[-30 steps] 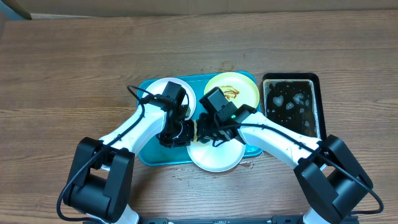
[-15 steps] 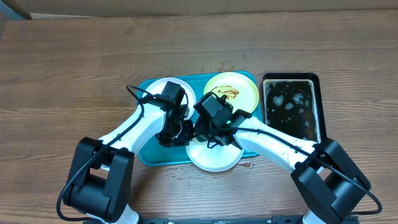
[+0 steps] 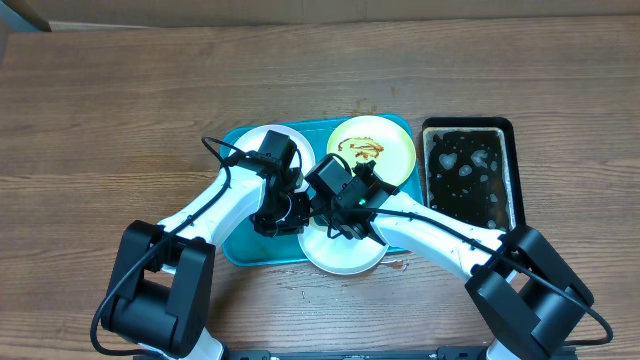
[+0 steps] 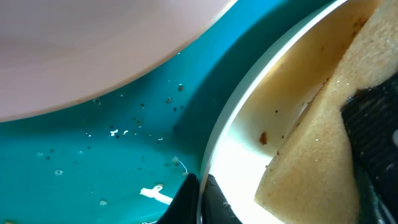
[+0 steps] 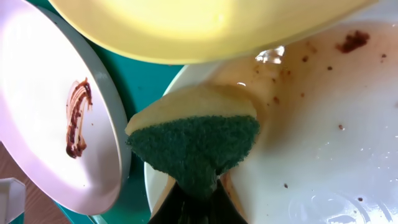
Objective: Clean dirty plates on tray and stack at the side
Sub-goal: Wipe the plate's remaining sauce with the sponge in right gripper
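Tray: the teal tray (image 3: 238, 250) lies on the wooden table (image 3: 100, 120), and both arms reach into it.
Front white plate: the front white plate (image 3: 350, 258) sits at the tray's near rim and hangs partly over it, above the table. In the right wrist view it carries brown crumbs and a thin brownish film.
Back white plate: the back white plate (image 3: 255, 140) is in the tray's far left corner, partly under the left arm. The right wrist view shows a curved brown sauce smear on it.
Yellow-green plate: the yellow-green plate (image 3: 385, 150) is in the tray's far right corner, with a brown smear near its middle.
Left gripper: the left gripper (image 4: 200, 200) is inside the tray, at the left edge of the front white plate. Its dark tips are pressed together on the rim of this plate.
Right gripper: the right gripper (image 5: 189, 202) is above the tray's near half. It pinches the sponge (image 5: 194, 140) between its fingers.
Sponge: yellow body with a green scouring side. It rests on the front white plate, at the part of that plate which lies inside the tray.
Black tray: the black tray (image 3: 517, 170) stands just beside the tray's right rim, with dark wet contents.
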Available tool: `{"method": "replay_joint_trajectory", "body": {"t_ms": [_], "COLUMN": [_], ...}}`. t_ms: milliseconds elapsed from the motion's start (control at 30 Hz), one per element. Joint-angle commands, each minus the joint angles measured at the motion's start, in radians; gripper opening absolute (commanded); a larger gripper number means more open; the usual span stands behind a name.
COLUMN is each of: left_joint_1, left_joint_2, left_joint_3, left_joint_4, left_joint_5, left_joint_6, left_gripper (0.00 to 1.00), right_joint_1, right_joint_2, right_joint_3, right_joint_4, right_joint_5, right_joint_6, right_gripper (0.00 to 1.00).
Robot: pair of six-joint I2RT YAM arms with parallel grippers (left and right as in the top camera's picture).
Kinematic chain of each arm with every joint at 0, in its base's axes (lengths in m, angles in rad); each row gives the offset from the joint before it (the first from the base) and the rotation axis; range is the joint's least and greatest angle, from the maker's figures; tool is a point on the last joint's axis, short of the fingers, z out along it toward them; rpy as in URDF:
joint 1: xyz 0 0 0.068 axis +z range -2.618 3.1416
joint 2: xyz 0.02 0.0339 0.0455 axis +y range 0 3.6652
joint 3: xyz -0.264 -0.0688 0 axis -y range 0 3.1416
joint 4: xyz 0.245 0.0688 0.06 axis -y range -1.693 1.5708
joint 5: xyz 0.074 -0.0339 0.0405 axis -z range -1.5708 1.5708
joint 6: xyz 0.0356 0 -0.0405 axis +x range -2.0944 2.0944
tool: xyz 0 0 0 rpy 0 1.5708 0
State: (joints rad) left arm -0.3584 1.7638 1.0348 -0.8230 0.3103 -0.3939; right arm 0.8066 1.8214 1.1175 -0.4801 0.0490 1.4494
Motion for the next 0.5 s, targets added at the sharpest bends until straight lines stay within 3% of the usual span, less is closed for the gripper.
{"method": "replay_joint_trajectory", "body": {"t_ms": [0, 467], "left_joint_1": [-0.009, -0.009], "left_joint_2": [0.008, 0.008], "left_joint_3": [0.008, 0.008], "left_joint_4": [-0.003, -0.003], "left_joint_5": [0.016, 0.016], "left_joint_6": [-0.014, -0.014], "left_gripper": [0.04, 0.04], "right_joint_1": [0.011, 0.011], "right_joint_2": [-0.012, -0.004], "right_joint_3": [-0.006, -0.006], "right_joint_4": [0.026, 0.055], "right_joint_5": [-0.005, 0.026], "right_joint_6": [-0.036, -0.036], "right_gripper": [0.07, 0.04]}}
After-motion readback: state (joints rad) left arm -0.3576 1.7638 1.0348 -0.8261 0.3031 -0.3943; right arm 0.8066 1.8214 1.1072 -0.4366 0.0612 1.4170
